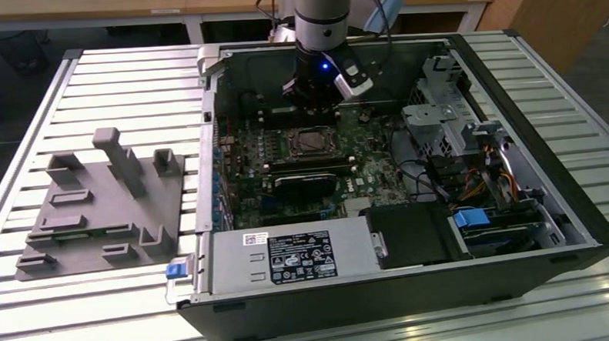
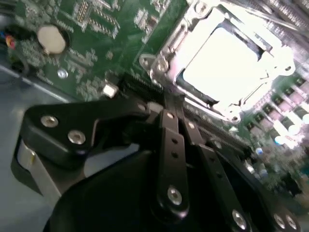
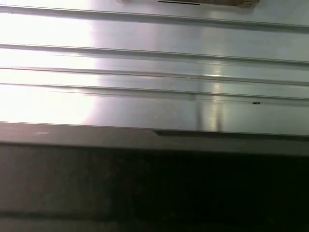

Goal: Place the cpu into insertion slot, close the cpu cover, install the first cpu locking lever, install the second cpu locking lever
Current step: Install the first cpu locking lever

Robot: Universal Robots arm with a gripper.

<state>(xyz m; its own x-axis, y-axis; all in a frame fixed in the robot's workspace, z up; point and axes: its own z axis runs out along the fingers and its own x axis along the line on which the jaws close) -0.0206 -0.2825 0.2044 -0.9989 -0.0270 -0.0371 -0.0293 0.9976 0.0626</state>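
Green motherboard point(image 1: 283, 167) lies flat inside the open computer case point(image 1: 553, 206) on the slatted aluminium table point(image 1: 105, 79). We see the arm's gripper point(image 1: 312, 108) lowered into the case, just at 12 o'clock of the insertion slot point(image 1: 309, 142) in the exterior view.

In the second wrist view the cpu point(image 2: 224, 65) sits in the socket as a bright, overexposed square, and the cpu cover point(image 2: 169, 50) frames it with its metal rim. The cover looks down or nearly down over the chip; we cannot tell whether either locking lever is latched. The black finger linkages point(image 2: 174, 145) run close together toward the socket's near edge. The tips are pressed together.

Judgement: work stands at the cover or lever stage. To do it well, we would keep contact on the frame's rim, never on the chip face, and press straight, without dragging sideways.

Clearance: black heatsink block point(image 1: 311, 187) lies at 6 o'clock of the socket, drive cage point(image 1: 441, 114) at 3 o'clock, case wall point(image 1: 211, 105) at 9 o'clock. Room is tight at 12 o'clock, near the rear wall. Straight up is open. Grey fixture tray point(image 1: 100, 206) sits well apart, outside the case.
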